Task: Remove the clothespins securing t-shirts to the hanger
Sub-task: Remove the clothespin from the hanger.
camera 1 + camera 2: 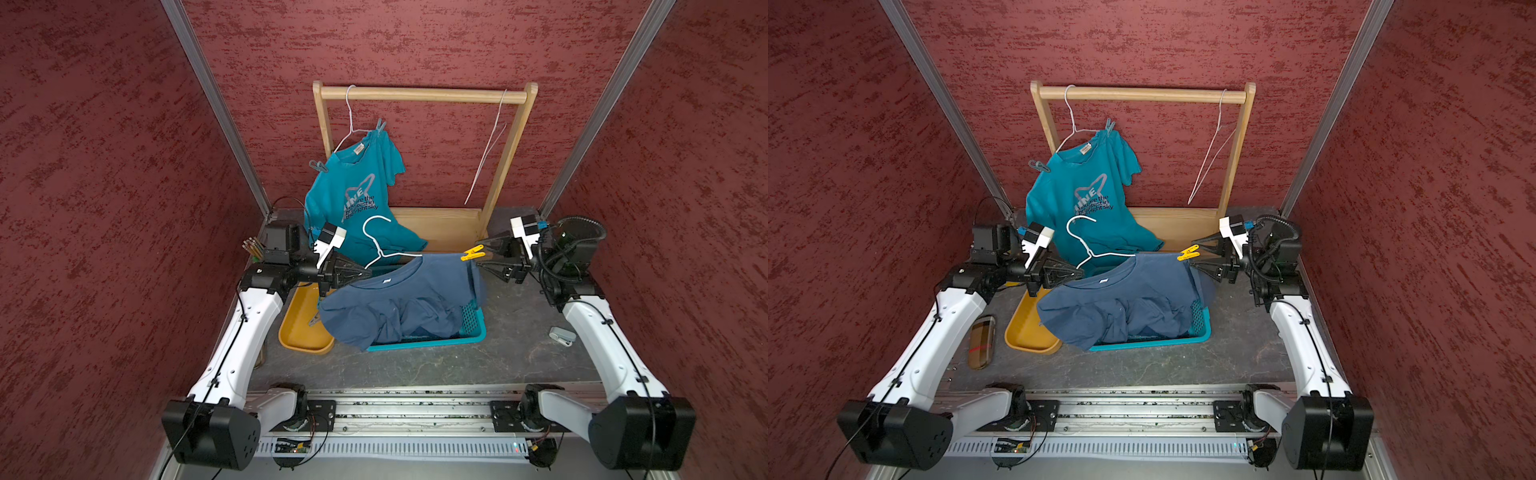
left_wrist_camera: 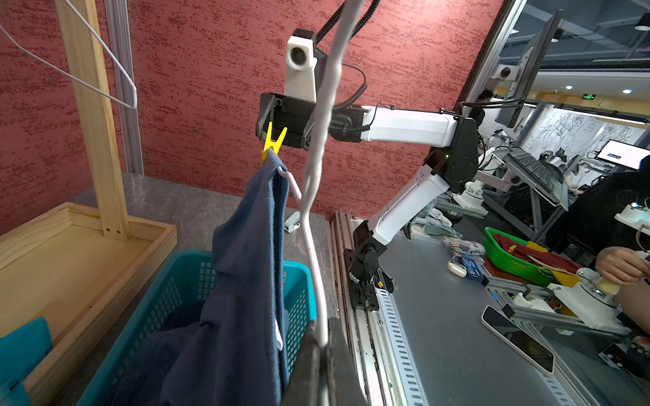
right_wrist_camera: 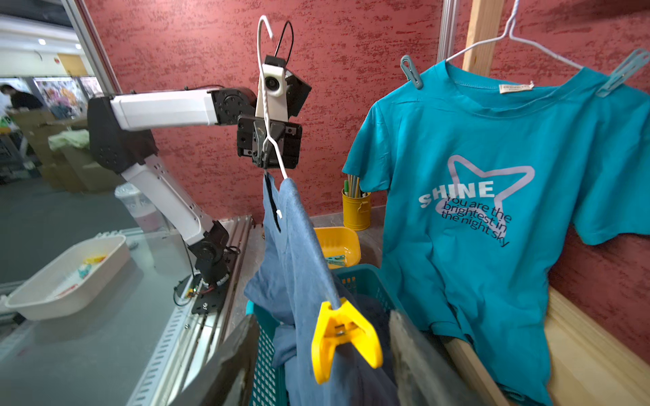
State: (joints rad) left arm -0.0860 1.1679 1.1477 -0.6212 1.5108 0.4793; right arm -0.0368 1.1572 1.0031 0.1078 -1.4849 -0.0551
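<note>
Left fingers clamp the hanger; right fingers, parted, straddle the yellow clothespin on the slate-blue t-shirt. Next: pinch its tails.

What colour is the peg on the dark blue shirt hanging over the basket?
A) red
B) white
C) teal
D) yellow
D: the clothespin clipped to the shoulder of the slate blue shirt is plainly yellow.

Teal basket beside yellow tray; wooden rack stands behind.
</note>
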